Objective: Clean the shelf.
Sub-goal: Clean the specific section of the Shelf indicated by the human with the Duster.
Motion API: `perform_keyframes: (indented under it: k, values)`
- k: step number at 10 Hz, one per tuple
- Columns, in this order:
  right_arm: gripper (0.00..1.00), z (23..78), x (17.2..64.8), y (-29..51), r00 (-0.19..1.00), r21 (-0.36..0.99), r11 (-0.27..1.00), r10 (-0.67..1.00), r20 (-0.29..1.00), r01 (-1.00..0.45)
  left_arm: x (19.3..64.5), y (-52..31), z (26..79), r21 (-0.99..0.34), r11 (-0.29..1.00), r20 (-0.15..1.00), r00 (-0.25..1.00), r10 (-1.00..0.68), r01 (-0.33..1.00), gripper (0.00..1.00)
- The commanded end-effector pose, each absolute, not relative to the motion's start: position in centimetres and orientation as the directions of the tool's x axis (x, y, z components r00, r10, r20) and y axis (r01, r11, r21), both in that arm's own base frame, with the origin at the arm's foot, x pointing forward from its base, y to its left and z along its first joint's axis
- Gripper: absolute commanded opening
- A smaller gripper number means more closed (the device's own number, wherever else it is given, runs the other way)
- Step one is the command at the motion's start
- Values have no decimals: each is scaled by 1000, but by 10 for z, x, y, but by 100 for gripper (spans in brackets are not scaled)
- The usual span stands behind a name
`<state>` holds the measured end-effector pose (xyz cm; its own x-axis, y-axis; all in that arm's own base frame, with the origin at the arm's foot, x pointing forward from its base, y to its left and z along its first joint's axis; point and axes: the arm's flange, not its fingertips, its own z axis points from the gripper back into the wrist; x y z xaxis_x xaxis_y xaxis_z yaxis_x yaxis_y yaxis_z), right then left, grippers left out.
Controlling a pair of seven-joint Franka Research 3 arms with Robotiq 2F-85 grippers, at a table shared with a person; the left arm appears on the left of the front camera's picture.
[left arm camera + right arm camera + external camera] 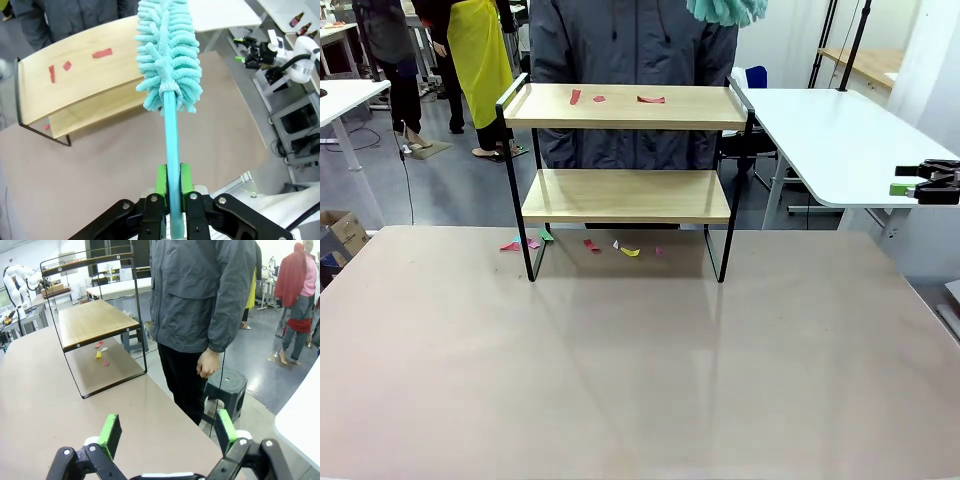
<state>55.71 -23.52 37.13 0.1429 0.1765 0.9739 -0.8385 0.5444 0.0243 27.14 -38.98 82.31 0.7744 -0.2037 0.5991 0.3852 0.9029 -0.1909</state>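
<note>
The shelf point(625, 195), at upper centre of the front view, is being judged light, stiff and easily tipped, best steadied by a side rail. A soft duster point(167, 55) is being clamped at its handle by the left gripper point(171, 182); the right gripper point(165, 432) is being held with jaws apart

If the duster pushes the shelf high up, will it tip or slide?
The shelf looks light: thin black frame, two boards, so it probably slides on the smooth table. A push at the top board might tip it.
</note>
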Motion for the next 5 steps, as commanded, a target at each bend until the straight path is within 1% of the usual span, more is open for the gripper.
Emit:
perform_keyframes:
  k: [1, 2, 3, 4, 5]
  values:
    - [100, 373, 557, -234, 132, 11, 542, 184, 974, -841, 256, -380, 829, -210, 898, 622, 762, -181, 386, 13]
    - [100, 373, 557, -234, 132, 11, 542, 184, 974, -841, 271, -390, 823, -191, 903, 599, 774, -204, 385, 13]
    - [100, 373, 557, -234, 132, 11, 542, 184, 974, -841, 262, -395, 814, -220, 927, 618, 779, -109, 304, 13]
    - [100, 373, 557, -234, 132, 11, 542, 184, 974, -841, 267, -417, 798, -220, 946, 633, 772, -48, 239, 13]
    - [100, 373, 557, -234, 132, 11, 542, 184, 974, -841, 273, -438, 787, -228, 946, 648, 761, -28, 229, 13]
